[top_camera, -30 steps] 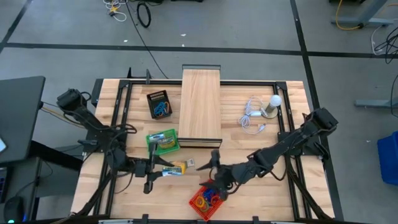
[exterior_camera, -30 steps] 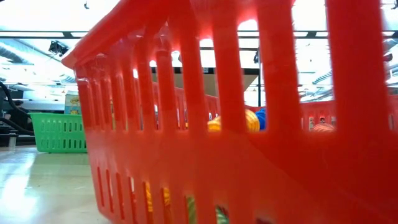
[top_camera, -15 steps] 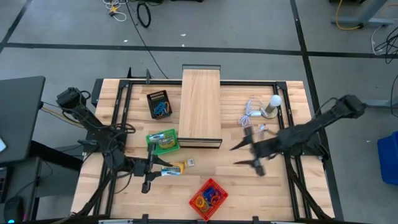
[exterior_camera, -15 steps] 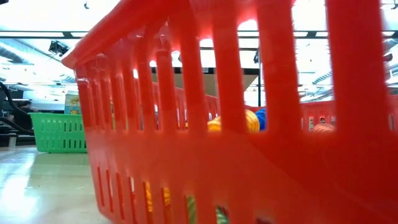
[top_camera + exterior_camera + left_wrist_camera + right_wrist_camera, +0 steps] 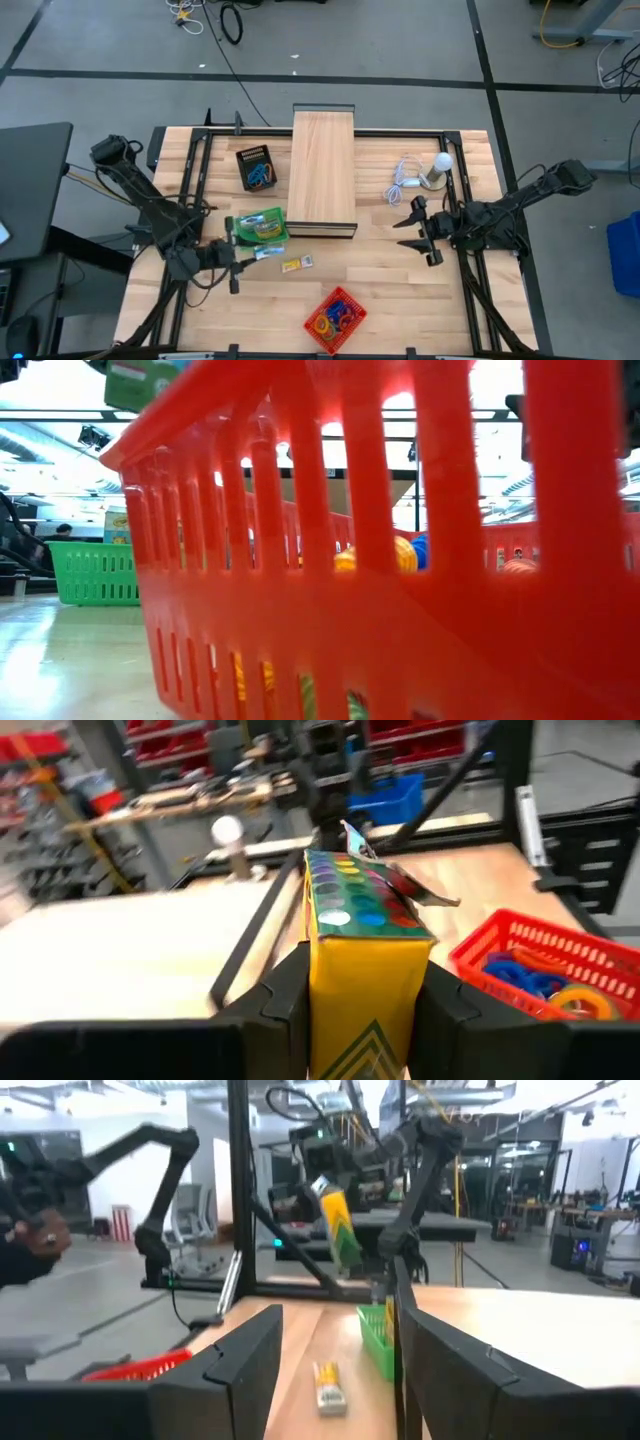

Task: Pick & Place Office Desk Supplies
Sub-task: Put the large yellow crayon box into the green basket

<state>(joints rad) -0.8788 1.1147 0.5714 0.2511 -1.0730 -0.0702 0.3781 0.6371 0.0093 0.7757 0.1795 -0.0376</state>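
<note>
Left claw point(image 5: 365, 1005) clamps crayon box point(image 5: 365, 935), base hidden.

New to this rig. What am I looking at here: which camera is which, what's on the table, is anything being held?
Two dark robot arms work at a wooden table. The overhead picture shows everything. One camera sits at table height, its view almost filled by the red basket. The other two sit on the arms' wrists.

The left gripper is shut on a yellow-and-green crayon box, lifted off the table near the green basket. The right gripper is open, holds nothing and hovers near the table's right side.

On the table: a long wooden box, a black tray with loops in it, a second crayon box lying flat, the red basket of coloured loops, and a white bulb with its coiled cable.
</note>
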